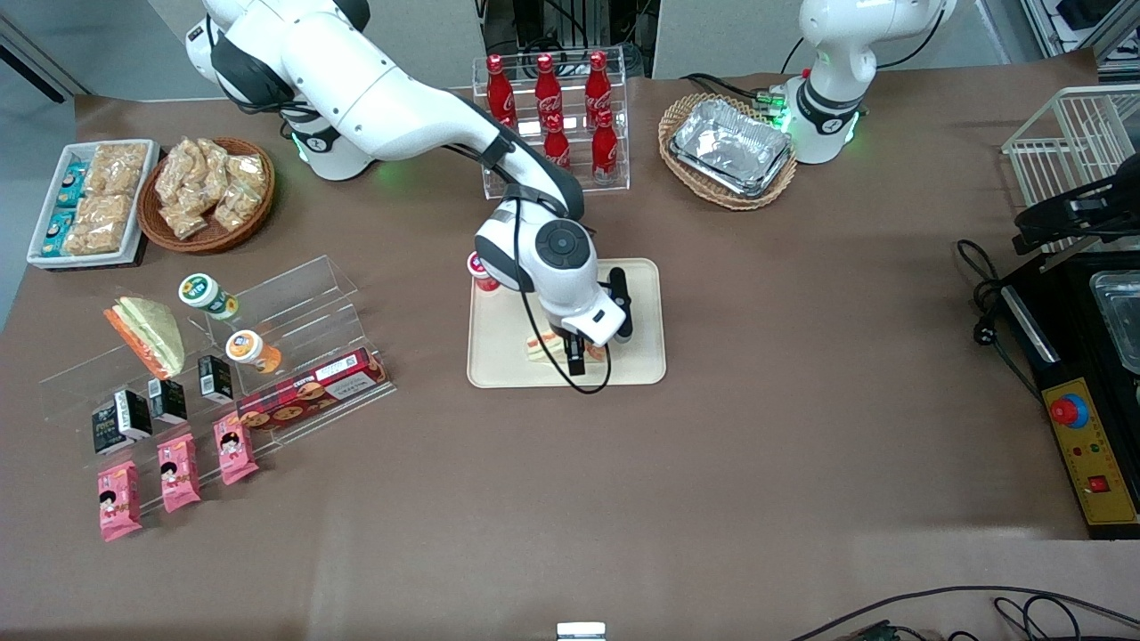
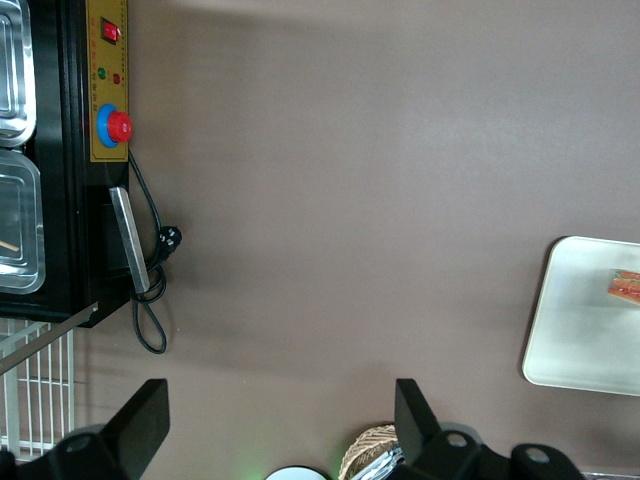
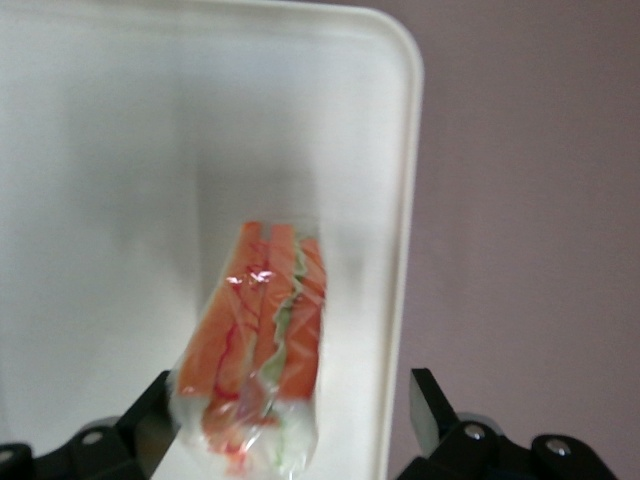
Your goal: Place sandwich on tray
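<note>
The sandwich (image 1: 543, 345), a clear-wrapped wedge with orange-red and green filling, lies on the cream-beige tray (image 1: 499, 361) near the edge closest to the front camera. My right gripper (image 1: 579, 358) hangs just above it. In the right wrist view the sandwich (image 3: 262, 335) rests on the tray (image 3: 100, 150) between the gripper's (image 3: 290, 425) fingers, close against one finger (image 3: 150, 410), with a wide gap to the other. The gripper is open. The left wrist view shows the tray (image 2: 580, 335) with a corner of the sandwich (image 2: 625, 286).
A small red-capped bottle (image 1: 482, 271) stands at the tray's corner, under the arm. A rack of cola bottles (image 1: 557, 107) and a basket of foil trays (image 1: 730, 147) stand farther back. A similar wedge (image 1: 151, 334) and snacks sit on acrylic shelves toward the working arm's end.
</note>
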